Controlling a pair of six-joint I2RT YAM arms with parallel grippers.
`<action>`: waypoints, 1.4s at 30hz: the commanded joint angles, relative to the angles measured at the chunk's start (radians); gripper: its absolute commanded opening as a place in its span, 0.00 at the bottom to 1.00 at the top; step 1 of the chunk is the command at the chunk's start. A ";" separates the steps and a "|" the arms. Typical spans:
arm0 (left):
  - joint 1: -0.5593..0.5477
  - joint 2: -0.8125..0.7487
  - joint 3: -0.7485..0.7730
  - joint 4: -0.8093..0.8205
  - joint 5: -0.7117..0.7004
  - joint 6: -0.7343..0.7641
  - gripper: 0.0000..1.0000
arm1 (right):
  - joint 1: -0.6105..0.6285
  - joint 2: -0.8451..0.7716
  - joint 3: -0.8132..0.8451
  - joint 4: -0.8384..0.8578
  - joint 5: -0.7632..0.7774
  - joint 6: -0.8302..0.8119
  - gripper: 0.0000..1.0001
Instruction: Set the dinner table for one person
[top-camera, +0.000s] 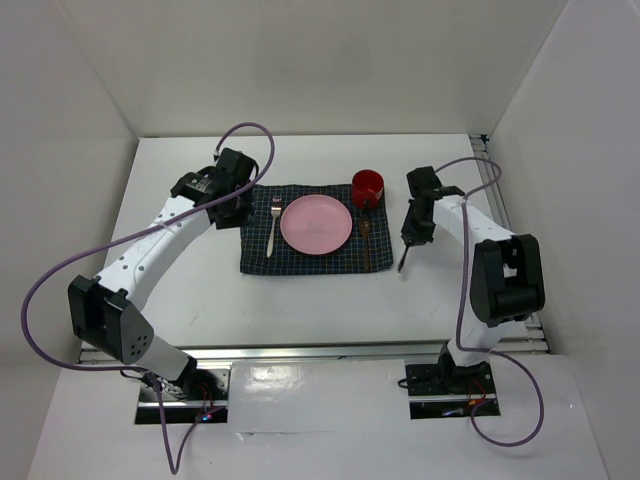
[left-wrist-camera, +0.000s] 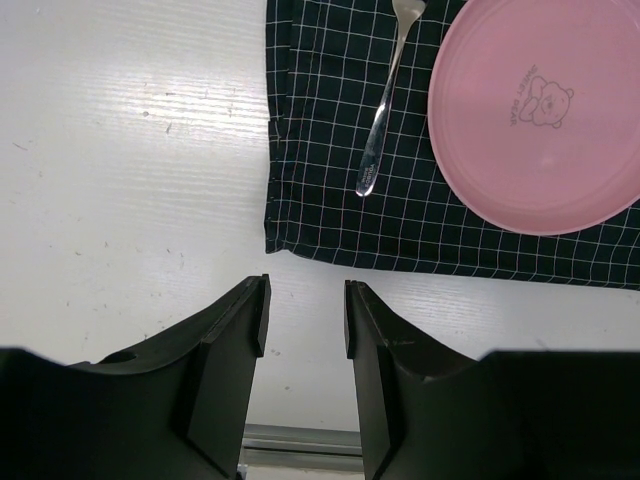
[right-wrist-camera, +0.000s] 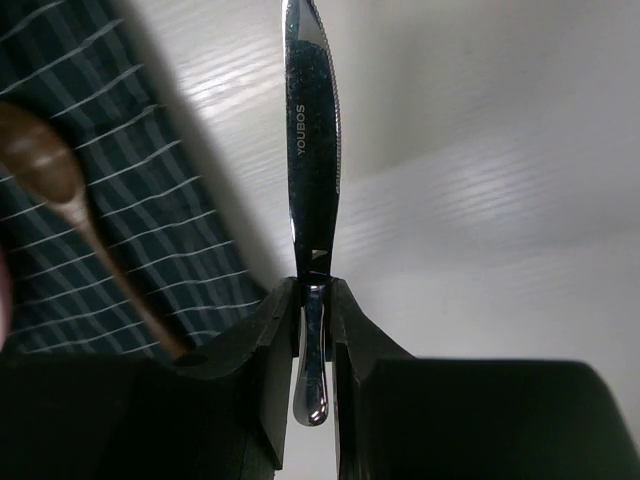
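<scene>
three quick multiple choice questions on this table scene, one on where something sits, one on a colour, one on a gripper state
1. Where is the fork?
A) on the placemat, left of the plate in the top view
B) on top of the plate
C) held in a gripper

2. What colour is the plate?
A) blue
B) pink
C) green

3. What state is the right gripper in?
A) open and empty
B) shut on the knife
C) out of sight

Answers:
1 A, the fork lies flat on the checked cloth beside the plate.
2 B, the plate is plainly pink in both views that show it.
3 B, the wrist view shows its fingers pinching the knife handle.
</scene>
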 joint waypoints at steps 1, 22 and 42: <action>-0.003 -0.038 0.006 0.016 -0.004 0.001 0.52 | 0.091 0.018 0.102 -0.026 -0.026 -0.011 0.07; -0.003 -0.075 0.006 0.007 -0.023 0.001 0.52 | 0.204 0.369 0.348 -0.027 -0.019 -0.146 0.07; -0.003 -0.104 -0.032 0.050 -0.001 0.001 0.54 | 0.202 0.187 0.385 -0.173 0.191 -0.034 0.90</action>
